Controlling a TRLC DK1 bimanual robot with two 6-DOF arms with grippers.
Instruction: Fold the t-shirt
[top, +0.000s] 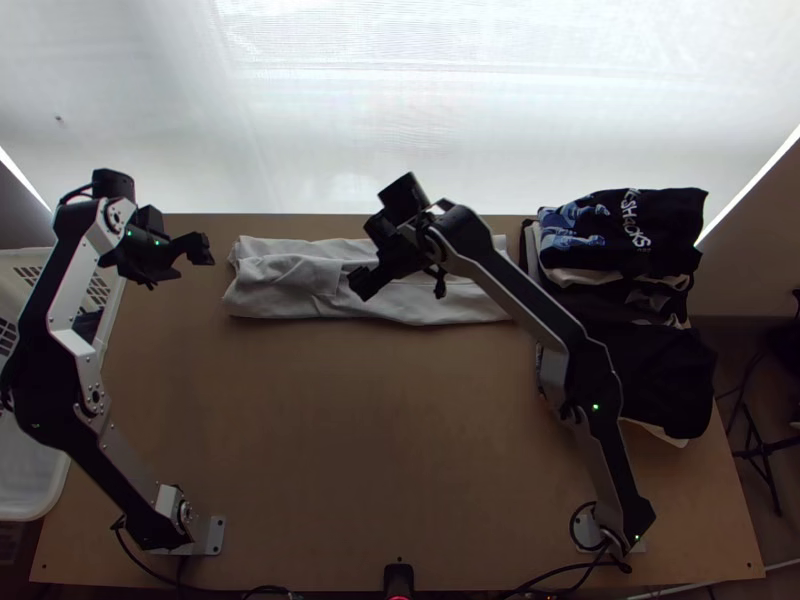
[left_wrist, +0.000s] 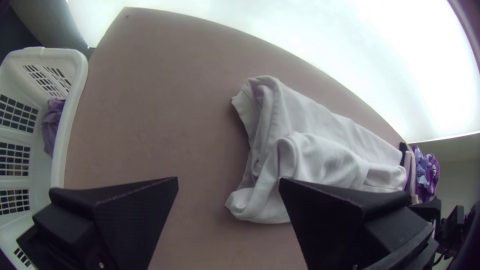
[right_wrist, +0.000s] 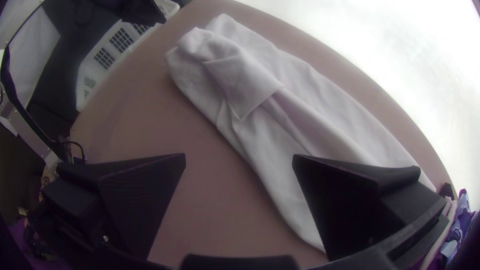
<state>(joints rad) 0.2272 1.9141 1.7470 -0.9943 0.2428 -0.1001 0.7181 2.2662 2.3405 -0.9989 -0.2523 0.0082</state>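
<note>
The pale grey cloth t-shirt (top: 285, 287) lies on the light wooden desk (top: 380, 430) in a long, narrow strip, its layers loose and rumpled at the basket end. It probably sits along the far edge so that both arms can work across it. The black left gripper (left_wrist: 228, 181) is just beside the t-shirt's basket end, fingers wide and empty; the black right gripper (right_wrist: 239, 157) is over the t-shirt's middle, its fingers also wide with nothing between them. Both seem placed for a fold across the strip's length, which looks still to be made.

Past the t-shirt's other end, a stack of mostly dark folded garments (top: 650, 375) likely collects finished pieces. The black printed garment (top: 675, 215) there bears pale lettering. Beyond the basket end stands a white plastic basket (left_wrist: 76, 115) holding purple cloth (left_wrist: 52, 124), presumably awaiting folding.
</note>
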